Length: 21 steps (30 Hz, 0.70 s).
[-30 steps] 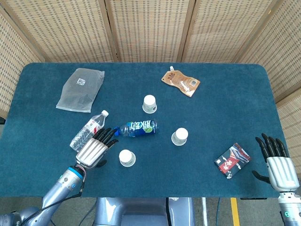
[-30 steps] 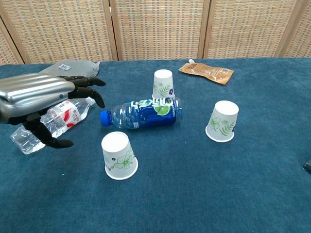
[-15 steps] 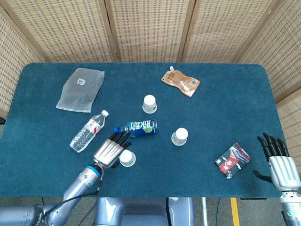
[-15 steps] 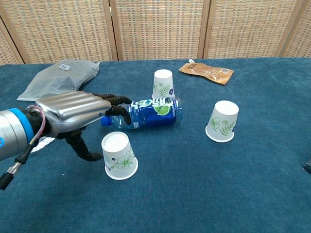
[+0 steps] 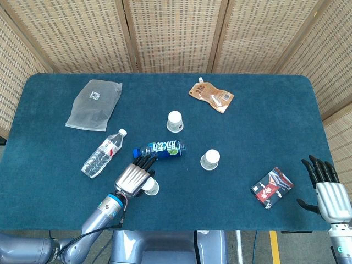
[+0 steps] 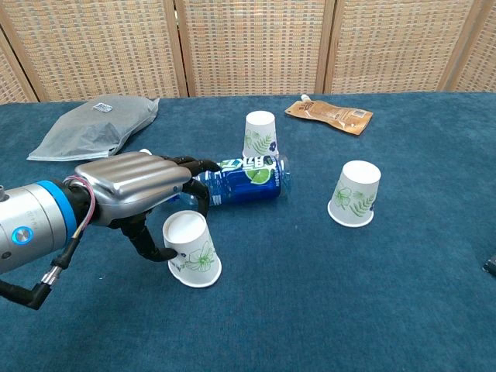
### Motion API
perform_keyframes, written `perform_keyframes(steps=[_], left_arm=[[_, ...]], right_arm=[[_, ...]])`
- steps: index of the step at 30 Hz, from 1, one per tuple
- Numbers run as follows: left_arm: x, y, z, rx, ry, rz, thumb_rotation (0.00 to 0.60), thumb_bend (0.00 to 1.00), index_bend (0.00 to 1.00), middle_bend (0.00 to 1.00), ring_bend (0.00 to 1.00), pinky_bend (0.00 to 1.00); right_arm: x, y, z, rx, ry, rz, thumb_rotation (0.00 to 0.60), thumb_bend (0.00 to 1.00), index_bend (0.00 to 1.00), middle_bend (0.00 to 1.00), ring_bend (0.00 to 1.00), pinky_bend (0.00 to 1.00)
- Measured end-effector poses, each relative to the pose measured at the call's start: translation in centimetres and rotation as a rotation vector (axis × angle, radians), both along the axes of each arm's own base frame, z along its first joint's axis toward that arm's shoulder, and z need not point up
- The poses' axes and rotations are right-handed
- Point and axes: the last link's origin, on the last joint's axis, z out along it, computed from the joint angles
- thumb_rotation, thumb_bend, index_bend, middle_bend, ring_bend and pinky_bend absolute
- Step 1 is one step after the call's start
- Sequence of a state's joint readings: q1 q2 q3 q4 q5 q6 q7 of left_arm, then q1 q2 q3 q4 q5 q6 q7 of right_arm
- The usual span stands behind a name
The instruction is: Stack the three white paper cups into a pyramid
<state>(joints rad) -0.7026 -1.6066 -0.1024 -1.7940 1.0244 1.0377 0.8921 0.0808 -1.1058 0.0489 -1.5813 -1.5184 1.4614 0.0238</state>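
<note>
Three white paper cups with green leaf prints stand upside down on the blue table. The near cup (image 6: 191,249) (image 5: 149,187) stands straight, and my left hand (image 6: 136,182) (image 5: 134,176) arches around it from the left. Its thumb touches the cup's left side and its fingers curl behind the cup's top, not closed on it. The far cup (image 6: 260,134) (image 5: 174,121) stands behind a lying blue bottle (image 6: 240,178) (image 5: 163,149). The right cup (image 6: 356,193) (image 5: 210,159) stands alone. My right hand (image 5: 326,190) hovers at the table's near right corner, fingers spread, holding nothing.
A clear water bottle (image 5: 103,153) lies left of my left hand. At the back left is a grey bag (image 6: 94,128) (image 5: 94,103). An orange pouch (image 6: 329,115) (image 5: 211,94) sits at the back. A printed card box (image 5: 271,187) lies near my right hand.
My left hand has moved right from over the clear bottle to the near cup and curled around it. The cup has barely moved. The right hand barely moved.
</note>
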Motion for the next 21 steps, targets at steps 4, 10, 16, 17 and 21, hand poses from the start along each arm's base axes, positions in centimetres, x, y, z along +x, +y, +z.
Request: perform_keyframes(steps=[4, 10, 16, 17, 21], left_arm=[[0.7, 0.2, 0.1, 0.005, -0.015, -0.008, 0.600, 0.31, 0.44, 0.00, 0.00, 0.11], [2.5, 0.6, 0.0, 0.004, -0.043, -0.012, 0.600, 0.31, 0.44, 0.00, 0.00, 0.11], [4.7, 1.4, -1.2, 0.007, -0.063, -0.022, 0.600, 0.31, 0.44, 0.00, 0.00, 0.11], [5.4, 1.7, -1.6, 0.006, -0.072, -0.019, 0.600, 0.31, 0.43, 0.00, 0.00, 0.11], [7.2, 2.4, -2.8, 0.007, -0.087, -0.013, 0.600, 0.31, 0.40, 0.00, 0.00, 0.11]], right_arm=[[-0.1, 0.0, -0.1, 0.004, 0.000, -0.003, 0.600, 0.15, 0.07, 0.00, 0.00, 0.06], [-0.2, -0.2, -0.1, 0.008, -0.006, -0.007, 0.600, 0.15, 0.07, 0.00, 0.00, 0.06], [-0.4, -0.4, -0.2, 0.018, -0.018, -0.019, 0.600, 0.15, 0.07, 0.00, 0.00, 0.06], [-0.5, -0.4, -0.2, 0.019, -0.021, -0.021, 0.600, 0.15, 0.07, 0.00, 0.00, 0.06], [-0.7, -0.6, -0.1, 0.023, -0.029, -0.028, 0.600, 0.15, 0.07, 0.00, 0.00, 0.06]])
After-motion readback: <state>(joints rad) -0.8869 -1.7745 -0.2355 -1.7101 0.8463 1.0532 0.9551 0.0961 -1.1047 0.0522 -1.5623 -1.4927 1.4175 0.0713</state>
